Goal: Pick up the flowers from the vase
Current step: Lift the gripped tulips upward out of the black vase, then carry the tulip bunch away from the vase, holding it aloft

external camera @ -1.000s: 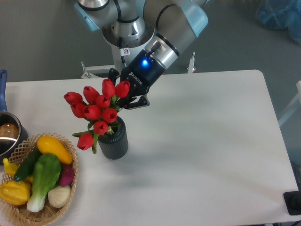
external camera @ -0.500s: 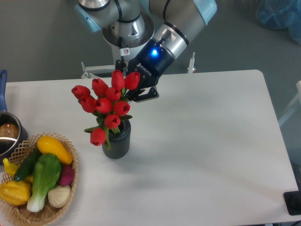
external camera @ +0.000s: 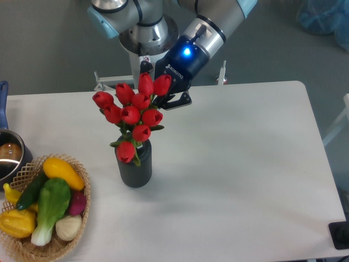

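A wicker basket (external camera: 22,248) of vegetables sits at the left of the white surface (external camera: 245,174), then the ribbed dark vase (external camera: 134,169), and above its mouth the flowers (external camera: 132,114) (red buds, green leaves) bunch upward, clamped at their top by the tool (external camera: 158,97).

The UR5e arm (external camera: 143,22) has silver-grey links, light-blue joint caps, a glowing blue wrist light, and a black gripper (external camera: 163,90) with white lettering.
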Robot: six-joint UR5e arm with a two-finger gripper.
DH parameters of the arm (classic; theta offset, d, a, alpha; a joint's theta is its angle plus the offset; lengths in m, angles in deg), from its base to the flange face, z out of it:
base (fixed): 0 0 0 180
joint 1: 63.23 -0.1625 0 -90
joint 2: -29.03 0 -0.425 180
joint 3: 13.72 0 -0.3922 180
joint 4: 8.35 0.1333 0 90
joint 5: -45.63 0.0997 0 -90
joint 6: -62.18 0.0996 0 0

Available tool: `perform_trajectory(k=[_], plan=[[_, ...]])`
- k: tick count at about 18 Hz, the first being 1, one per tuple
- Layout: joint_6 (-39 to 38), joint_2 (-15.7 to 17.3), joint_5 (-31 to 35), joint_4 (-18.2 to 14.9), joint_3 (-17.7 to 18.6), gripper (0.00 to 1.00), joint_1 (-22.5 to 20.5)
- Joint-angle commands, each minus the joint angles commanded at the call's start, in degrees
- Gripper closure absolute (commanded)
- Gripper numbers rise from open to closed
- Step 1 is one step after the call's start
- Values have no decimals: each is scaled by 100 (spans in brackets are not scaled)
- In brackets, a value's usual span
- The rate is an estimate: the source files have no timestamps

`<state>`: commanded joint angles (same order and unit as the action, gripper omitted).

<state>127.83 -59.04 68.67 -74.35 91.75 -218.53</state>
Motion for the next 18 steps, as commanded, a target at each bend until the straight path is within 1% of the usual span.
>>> perform_trajectory(k=[4, 5, 10, 13, 18], plan=[[0, -61, -360, 0, -79, 100, -88], [0, -70, -518, 0, -79, 100, -149], [-9, -79, -914, 0, -79, 100, -255], [-175, -88, -950, 26, -167, 100, -290], [-176, -132, -950, 87, -404, 100, -571]])
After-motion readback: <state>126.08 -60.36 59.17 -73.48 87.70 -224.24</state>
